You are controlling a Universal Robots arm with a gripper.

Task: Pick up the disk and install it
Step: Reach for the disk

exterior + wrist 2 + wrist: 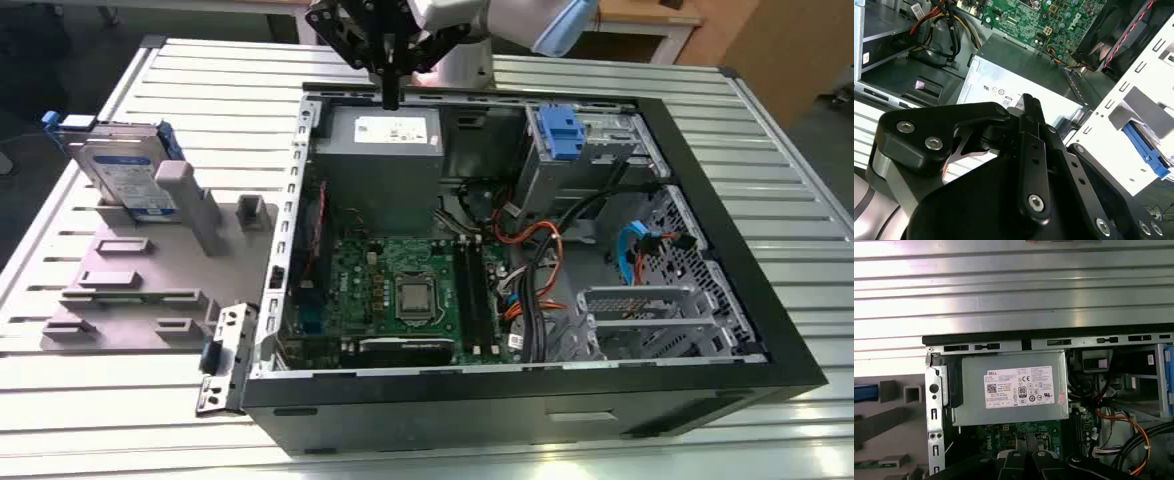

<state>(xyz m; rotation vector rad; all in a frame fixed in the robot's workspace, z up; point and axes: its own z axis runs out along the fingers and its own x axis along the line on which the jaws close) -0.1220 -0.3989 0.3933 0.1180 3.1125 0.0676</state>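
The disk (124, 168), silver-grey with a blue-and-white label and a blue carrier frame, stands on edge in a grey fixture (134, 285) at the exterior view's left, outside the computer case. My gripper (391, 98) hangs over the far wall of the open case (747, 290), just above the grey power-supply box (378, 150), well apart from the disk. Its black fingers are shut together with nothing between them; their tips (1029, 102) point at the box's white sticker (1019, 386). A blue strip of the disk (865, 393) shows beside the fixture in the first wrist view.
Inside the case lie a green motherboard (400, 285), orange and black cables (541, 245), a drive bay holding a blue carrier (561, 135) and an empty metal cage (654, 320). The case sits on a ribbed metal table (200, 90). A loose bracket (227, 355) lies by the case's near corner.
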